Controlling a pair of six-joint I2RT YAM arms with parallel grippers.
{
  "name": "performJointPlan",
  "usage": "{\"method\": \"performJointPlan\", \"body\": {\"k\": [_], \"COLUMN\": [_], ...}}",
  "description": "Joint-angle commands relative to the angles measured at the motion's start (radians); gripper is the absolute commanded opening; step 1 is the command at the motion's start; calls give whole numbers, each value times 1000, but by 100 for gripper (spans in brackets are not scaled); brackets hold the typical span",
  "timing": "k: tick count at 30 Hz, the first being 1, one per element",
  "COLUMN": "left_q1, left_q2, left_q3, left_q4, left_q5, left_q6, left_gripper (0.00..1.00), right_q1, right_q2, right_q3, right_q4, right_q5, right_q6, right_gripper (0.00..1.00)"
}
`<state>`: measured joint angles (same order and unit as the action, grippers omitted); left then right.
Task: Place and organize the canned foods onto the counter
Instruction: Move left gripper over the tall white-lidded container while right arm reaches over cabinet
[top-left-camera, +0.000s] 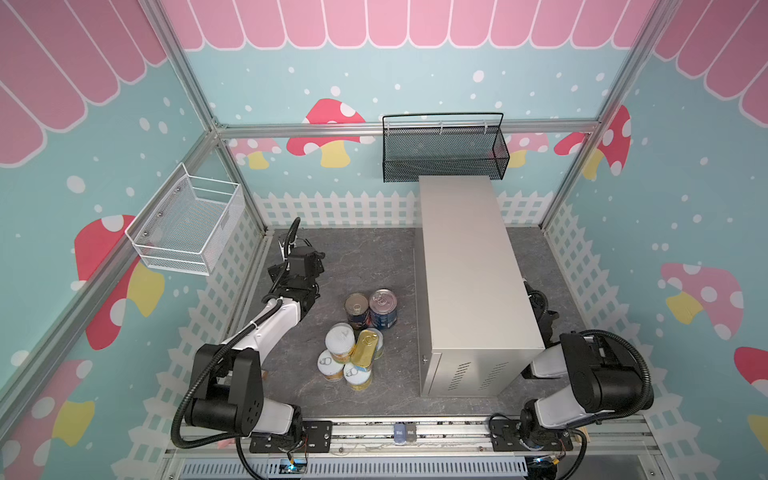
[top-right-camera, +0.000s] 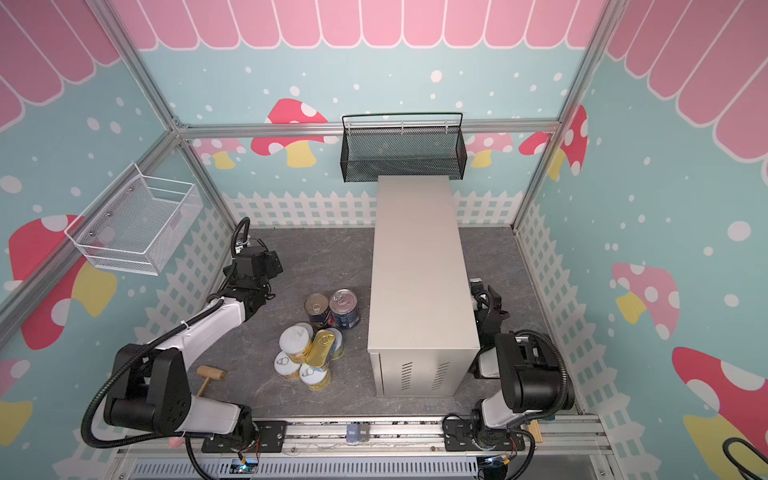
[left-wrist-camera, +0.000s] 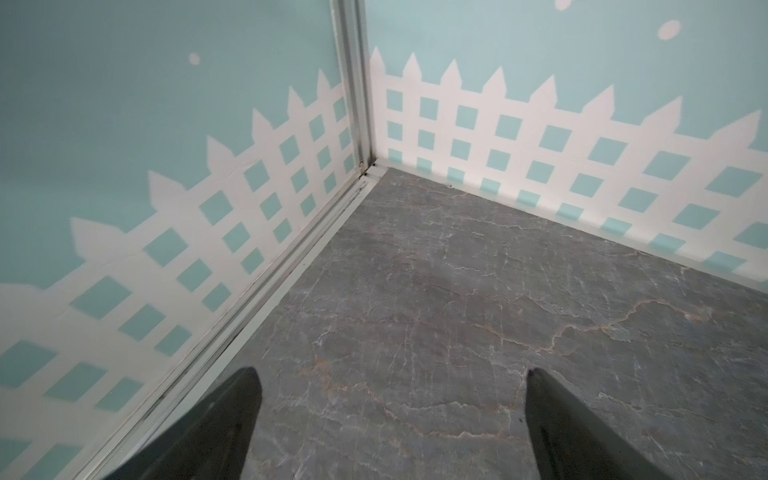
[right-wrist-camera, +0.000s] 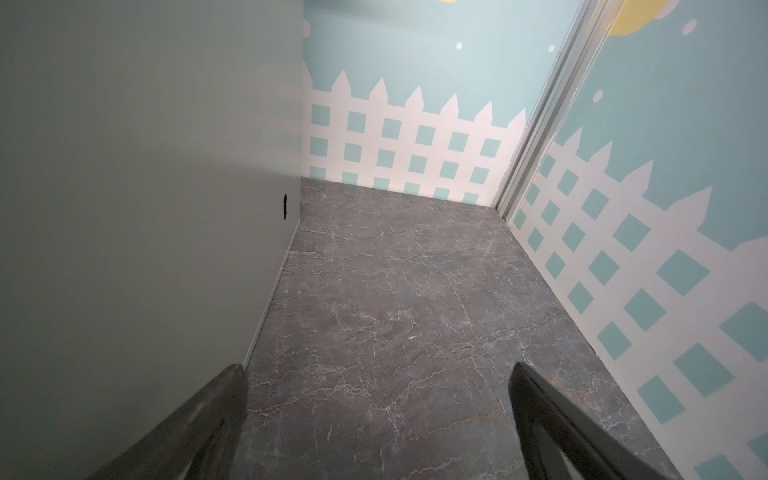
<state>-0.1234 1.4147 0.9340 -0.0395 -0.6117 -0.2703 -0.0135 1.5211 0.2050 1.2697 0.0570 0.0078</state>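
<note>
- The left gripper (left-wrist-camera: 392, 374) hung over the grey tabletop (left-wrist-camera: 457, 311) near the back-left corner, jaws spread wide with only bare surface between them.
- The right gripper (right-wrist-camera: 378, 370) sat low in the gap on the right of the counter (right-wrist-camera: 137, 208) — jaws equally wide, gripping nothing.
- The canned foods (top-left-camera: 359, 340) were clustered on the tabletop just left of the counter (top-left-camera: 465, 266), in both top views.
- Two dark-blue cans (top-left-camera: 370, 309) stood upright side by side at the back of the cluster.
- The yellow-labelled cans (top-left-camera: 330, 365) bunched in front, and the gold tin (top-left-camera: 365, 348) lay tilted across them.
- A wooden mallet (top-right-camera: 210, 376) lay near the left arm's base.
- A black mesh basket (top-left-camera: 444, 149) hung on the back wall — a white wire basket (top-left-camera: 187, 224) on the left one.
</note>
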Motion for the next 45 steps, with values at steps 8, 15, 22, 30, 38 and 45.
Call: {"method": "performJointPlan", "body": {"k": [8, 15, 22, 30, 38, 45], "left_q1": [-22, -40, -180, -351, -403, -455], "left_q2": [-206, -389, -450, -447, -455, -447], "left_q3": [189, 196, 186, 178, 158, 134], "left_q4": [-651, -820, -961, -1121, -1218, -1215], "left_q5": [154, 403, 604, 621, 595, 519], "left_q6": [-219, -199, -104, -115, -177, -248], "left_gripper": [100, 100, 100, 100, 100, 100], "right_q1": [-20, -37, -37, -31, 153, 300], "right_q2": [-212, -277, -335, -308, -322, -318], "right_q3": [309, 712, 1072, 1493, 1668, 1692], "right_q4": [-598, -1187, -1575, -1946, -2035, -2103], "right_q5": [212, 367, 209, -178, -554, -615], "right_q6": [94, 110, 50, 6, -4, -31], "right_gripper": [99, 99, 99, 99, 98, 98]}}
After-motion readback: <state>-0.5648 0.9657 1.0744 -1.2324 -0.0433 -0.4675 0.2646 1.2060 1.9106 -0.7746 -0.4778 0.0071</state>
